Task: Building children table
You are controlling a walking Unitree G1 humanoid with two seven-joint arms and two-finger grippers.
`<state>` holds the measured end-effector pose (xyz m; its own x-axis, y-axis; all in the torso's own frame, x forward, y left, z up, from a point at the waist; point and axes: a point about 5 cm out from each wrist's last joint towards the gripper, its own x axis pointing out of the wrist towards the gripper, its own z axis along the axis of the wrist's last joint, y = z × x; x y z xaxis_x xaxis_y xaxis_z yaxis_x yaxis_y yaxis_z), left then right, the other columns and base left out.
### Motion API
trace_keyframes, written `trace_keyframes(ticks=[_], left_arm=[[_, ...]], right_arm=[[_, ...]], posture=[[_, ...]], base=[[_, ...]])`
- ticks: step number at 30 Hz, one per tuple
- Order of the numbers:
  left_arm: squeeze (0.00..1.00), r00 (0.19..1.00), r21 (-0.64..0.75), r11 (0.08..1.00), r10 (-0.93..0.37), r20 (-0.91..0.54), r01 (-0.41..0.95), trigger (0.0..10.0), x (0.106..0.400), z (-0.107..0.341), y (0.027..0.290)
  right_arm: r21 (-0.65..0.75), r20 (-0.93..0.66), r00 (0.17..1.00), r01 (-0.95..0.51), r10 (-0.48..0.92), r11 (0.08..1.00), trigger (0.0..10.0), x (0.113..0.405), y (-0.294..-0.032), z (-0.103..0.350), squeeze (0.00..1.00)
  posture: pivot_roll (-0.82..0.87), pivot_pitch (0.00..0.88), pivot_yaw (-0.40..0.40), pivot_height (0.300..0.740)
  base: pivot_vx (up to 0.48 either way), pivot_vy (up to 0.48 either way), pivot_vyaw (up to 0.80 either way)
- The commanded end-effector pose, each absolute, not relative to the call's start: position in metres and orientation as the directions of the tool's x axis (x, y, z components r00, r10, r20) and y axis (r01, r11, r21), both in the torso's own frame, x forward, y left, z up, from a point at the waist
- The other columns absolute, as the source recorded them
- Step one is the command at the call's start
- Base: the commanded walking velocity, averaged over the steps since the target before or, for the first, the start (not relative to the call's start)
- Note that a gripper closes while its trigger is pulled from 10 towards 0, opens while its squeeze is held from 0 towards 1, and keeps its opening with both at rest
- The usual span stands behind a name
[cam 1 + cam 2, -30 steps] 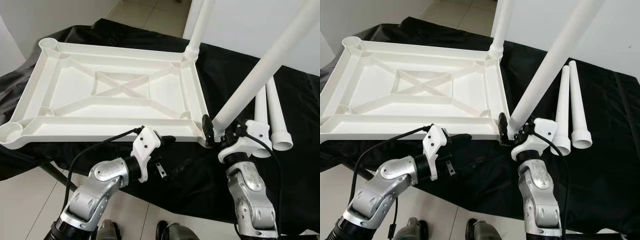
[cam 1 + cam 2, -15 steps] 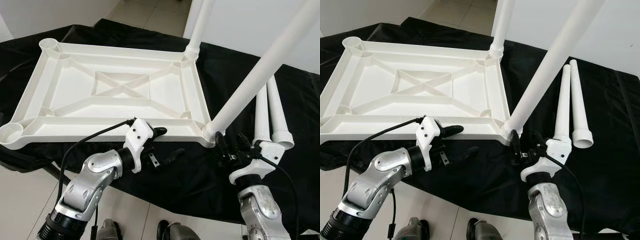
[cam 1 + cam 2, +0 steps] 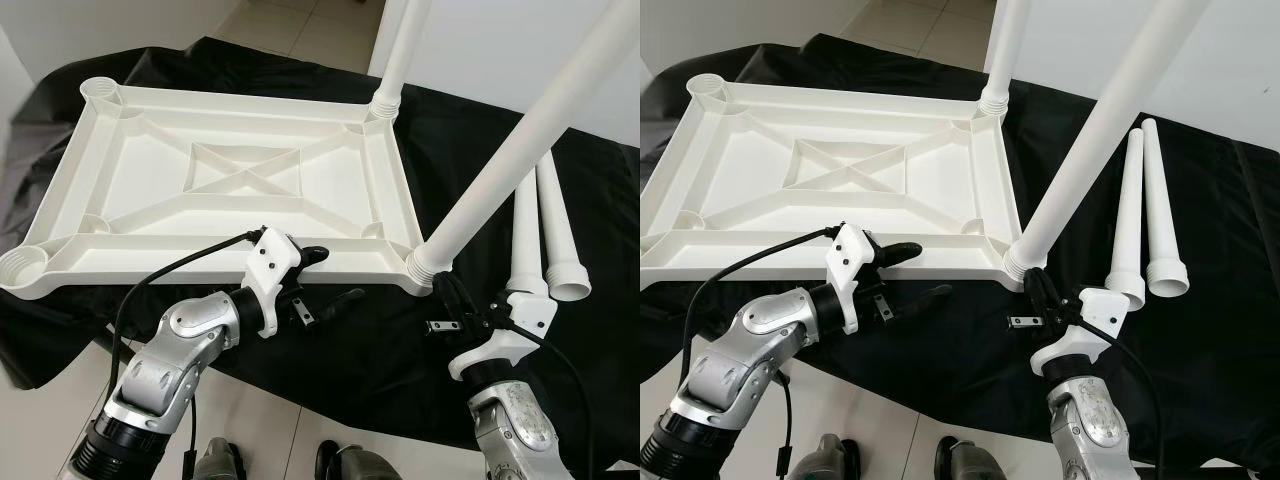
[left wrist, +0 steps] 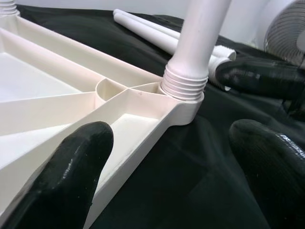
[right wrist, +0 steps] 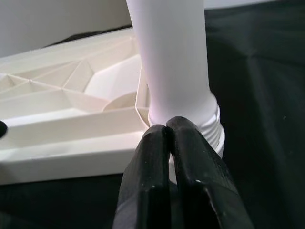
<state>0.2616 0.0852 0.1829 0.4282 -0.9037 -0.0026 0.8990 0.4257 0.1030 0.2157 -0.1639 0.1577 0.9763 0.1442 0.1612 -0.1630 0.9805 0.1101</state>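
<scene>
- Head views: the white tabletop point(image 3: 230, 180) lies upside down on a black cloth point(image 3: 560, 380), ribs facing up, so its corner sockets are open to take legs. One leg point(image 3: 398, 50) stands in the 1 o'clock corner; a second leg point(image 3: 520, 140) rises slanted from the 5 o'clock corner. Two spare legs point(image 3: 1145, 210) lie side by side on the cloth at 3 o'clock, well apart from the empty sockets at 9 and 11 o'clock.
- The left gripper point(image 3: 325, 285) hovers at the tabletop's near edge, fingers spread with nothing between them, probably ready to steady the slab.
- The right gripper point(image 3: 1038, 292) sits just below the slanted leg's threaded collar, apparently having no hold on it.
- Left wrist view: its two black fingers point(image 4: 76, 167) stand wide apart, framing the corner where the leg's threads meet the socket point(image 4: 183, 88).
- Right wrist view: its fingers point(image 5: 157, 176) are pressed together, tips at the collar, gripping nothing.
</scene>
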Motion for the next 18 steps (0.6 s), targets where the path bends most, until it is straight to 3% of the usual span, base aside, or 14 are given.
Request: trace_keyframes(ticks=[1,4,5,9,10,18], left_arm=[[1.0,0.408,0.104,0.405,-0.913,-0.008,0.908,10.0,0.258,0.183,0.084],[1.0,0.429,0.131,0.424,-0.903,-0.008,0.896,10.0,0.258,0.184,0.085],[0.0,0.432,0.134,0.427,-0.902,-0.007,0.894,10.0,0.258,0.184,0.085],[0.0,0.437,0.138,0.431,-0.899,-0.016,0.892,10.0,0.255,0.185,0.085],[1.0,0.435,0.127,0.429,-0.9,-0.018,0.894,10.0,0.254,0.185,0.086],[1.0,0.447,0.18,0.434,-0.894,-0.037,0.883,10.0,0.251,0.186,0.086]], right_arm=[[0.108,0.125,0.978,-0.179,0.165,0.978,10.0,0.217,-0.169,0.151,0.0],[0.091,0.115,0.965,-0.248,0.237,0.965,10.0,0.221,-0.168,0.149,0.0],[0.102,0.109,0.959,-0.273,0.262,0.957,10.0,0.224,-0.168,0.148,0.0],[0.085,0.095,0.908,-0.416,0.408,0.905,10.0,0.235,-0.167,0.148,0.0],[0.086,0.091,0.897,-0.44,0.433,0.894,10.0,0.238,-0.167,0.148,0.0],[0.074,0.089,0.848,-0.529,0.523,0.845,10.0,0.249,-0.173,0.153,0.0]], posture=[[0.06,0.187,-0.07,0.74],[0.07,0.187,-0.076,0.74],[0.08,0.186,-0.079,0.74],[0.11,0.187,-0.089,0.74],[0.12,0.189,-0.093,0.74],[0.14,0.196,-0.102,0.74]], base=[[0.0,0.0,0.0],[0.0,0.0,0.0],[0.0,0.0,0.0],[0.0,0.0,0.0],[0.0,0.0,0.0],[0.0,0.0,0.0]])
